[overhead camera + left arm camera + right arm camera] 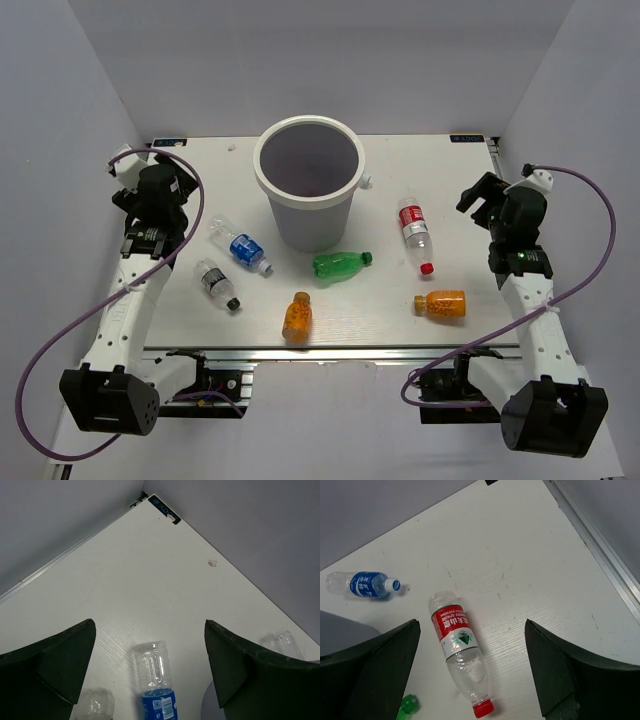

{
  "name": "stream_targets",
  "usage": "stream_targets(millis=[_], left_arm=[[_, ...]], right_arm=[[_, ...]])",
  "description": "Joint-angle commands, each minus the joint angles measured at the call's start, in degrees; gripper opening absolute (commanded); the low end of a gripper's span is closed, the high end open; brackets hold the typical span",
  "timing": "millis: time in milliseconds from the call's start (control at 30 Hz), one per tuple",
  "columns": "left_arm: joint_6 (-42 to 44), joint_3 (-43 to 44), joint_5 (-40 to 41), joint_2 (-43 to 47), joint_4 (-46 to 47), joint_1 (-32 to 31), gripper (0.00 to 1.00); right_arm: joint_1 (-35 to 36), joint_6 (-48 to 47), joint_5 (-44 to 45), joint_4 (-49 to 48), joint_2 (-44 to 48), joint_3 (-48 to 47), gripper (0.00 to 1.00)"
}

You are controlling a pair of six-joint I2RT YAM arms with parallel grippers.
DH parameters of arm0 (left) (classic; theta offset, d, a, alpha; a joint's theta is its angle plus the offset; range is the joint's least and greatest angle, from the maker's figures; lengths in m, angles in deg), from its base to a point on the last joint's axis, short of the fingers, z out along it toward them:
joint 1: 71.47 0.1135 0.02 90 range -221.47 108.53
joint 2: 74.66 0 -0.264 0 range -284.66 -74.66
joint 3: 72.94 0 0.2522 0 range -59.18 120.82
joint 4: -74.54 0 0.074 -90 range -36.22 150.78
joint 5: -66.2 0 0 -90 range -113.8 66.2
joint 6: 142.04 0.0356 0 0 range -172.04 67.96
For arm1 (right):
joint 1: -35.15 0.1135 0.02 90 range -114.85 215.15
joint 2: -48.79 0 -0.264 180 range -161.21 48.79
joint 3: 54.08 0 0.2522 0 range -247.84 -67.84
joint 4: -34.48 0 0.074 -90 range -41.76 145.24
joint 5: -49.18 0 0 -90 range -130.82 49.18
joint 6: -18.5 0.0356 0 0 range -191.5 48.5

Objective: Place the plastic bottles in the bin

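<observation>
plainly, the left gripper (pixel 150 625) has its two dark fingers (pixel 50 665) spread wide and holds nothing. in the left wrist view, the clear bottom end of the blue-label bottle (pixel 154 680) shows in the gap between them, lying on the white table (pixel 150 555). the right gripper (pixel 472 622) is just as wide apart and just as empty. under its gap lies the red-label bottle (pixel 456 645) on its side, its red cap toward the bottom of the right wrist view.

from above, each gripper hangs over its own side of the table, well apart from the bin (pixel 312 225). the bin stands upright in the middle of the far half, its mouth open to the camera.

all seven bottles lie flat on the table outside the bin, one of them behind it. the blue-label bottle is to the bin's left, and the black-cap bottle (pixel 217 283) is just beside it on the near side. the green bottle (pixel 340 265) lies close in front of the bin, and the red-label bottle is off to the bin's right. the left orange bottle (pixel 297 316) and the right orange bottle (pixel 441 303) lie near the table's front edge, well apart from each other.
</observation>
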Motion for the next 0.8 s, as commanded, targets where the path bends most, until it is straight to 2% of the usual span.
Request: stream_targets(millis=[0, 167, 200, 333, 533, 633, 767], left_arm=[[-1.69, -1.00, 1.49, 1.72, -1.60, 0.01, 0.98], [-2.39, -3.20, 2.01, 2.34, -1.51, 0.01, 0.98], [-2.57, -3.46, 2.01, 2.34, -1.51, 0.01, 0.98], [-3.19, -5.30, -0.26, 2.07, -0.72, 0.01, 0.98], [-3.10, -6.28, 0.69, 0.15, -1.41, 0.01, 0.98], [-3.37, -6.19, 1.66, -0.39, -2.21, 0.01, 0.98], [-3.72, -6.71, 1.84, -0.39, -2.12, 0.01, 0.98]], right_arm=[[0.17, -4.80, -5.81, -2.20, 0.86, -0.84, 0.89], [0.26, -10.94, -19.23, 1.93, -6.06, -4.96, 0.89], [0.95, -11.75, -19.45, 3.24, -7.57, -5.66, 0.89], [4.90, -15.35, -15.50, 5.70, -16.69, -9.43, 0.89], [10.89, -20.45, -11.64, 7.03, -29.53, -13.92, 0.89], [12.56, -20.37, -7.96, 7.12, -38.31, -16.12, 0.89], [12.91, -18.26, -4.77, 7.74, -44.56, -18.59, 0.89]])
